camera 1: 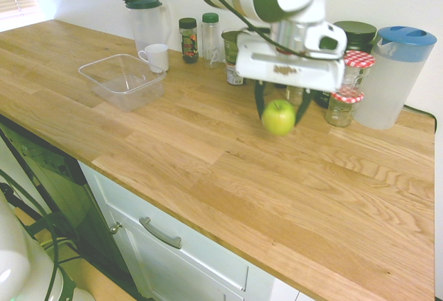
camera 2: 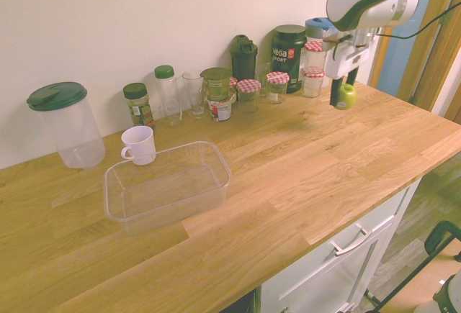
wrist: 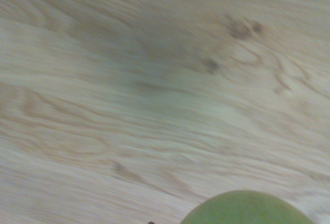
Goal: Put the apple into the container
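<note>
One apple (camera 1: 278,117) hangs above the wooden counter (camera 1: 228,169), pinched between the dark fingers of the downward-pointing claw (camera 1: 279,111), closed on its sides. Being round, it shows no long axis. The clear container (camera 1: 122,79) sits well apart, long side along the counter's length.

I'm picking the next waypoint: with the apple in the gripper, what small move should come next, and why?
Probably carry the apple sideways toward the container, keeping its height. The gripper is shut on the apple, which hangs clear above the counter. The container sits empty and open well off to the side, next to a white mug.
</note>
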Robot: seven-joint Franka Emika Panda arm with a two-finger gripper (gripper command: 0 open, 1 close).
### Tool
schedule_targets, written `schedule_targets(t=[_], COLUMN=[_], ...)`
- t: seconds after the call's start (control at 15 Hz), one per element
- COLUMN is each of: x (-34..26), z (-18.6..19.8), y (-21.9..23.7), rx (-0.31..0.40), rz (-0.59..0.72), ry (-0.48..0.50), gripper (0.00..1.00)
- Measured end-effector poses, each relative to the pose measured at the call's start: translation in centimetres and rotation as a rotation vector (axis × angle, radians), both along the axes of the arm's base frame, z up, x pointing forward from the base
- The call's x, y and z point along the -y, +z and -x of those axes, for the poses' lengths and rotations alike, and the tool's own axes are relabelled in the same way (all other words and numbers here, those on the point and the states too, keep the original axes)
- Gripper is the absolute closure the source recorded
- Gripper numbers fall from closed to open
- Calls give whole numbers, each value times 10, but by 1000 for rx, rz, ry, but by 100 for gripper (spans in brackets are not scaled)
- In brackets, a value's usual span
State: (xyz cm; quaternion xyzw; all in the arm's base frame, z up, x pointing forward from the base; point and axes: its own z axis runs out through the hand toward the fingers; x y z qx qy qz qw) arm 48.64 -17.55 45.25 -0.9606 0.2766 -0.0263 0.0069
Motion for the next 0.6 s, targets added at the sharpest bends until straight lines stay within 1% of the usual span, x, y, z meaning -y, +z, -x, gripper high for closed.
schedule_targets(t=[0.2,0.4,0.6], x=[-112,-220,-302], z=[-10,-8,6], y=[27,31,31], rx=[18,23,28], rz=[11,27,38], ry=[89,169,227], gripper=[100,100,100])
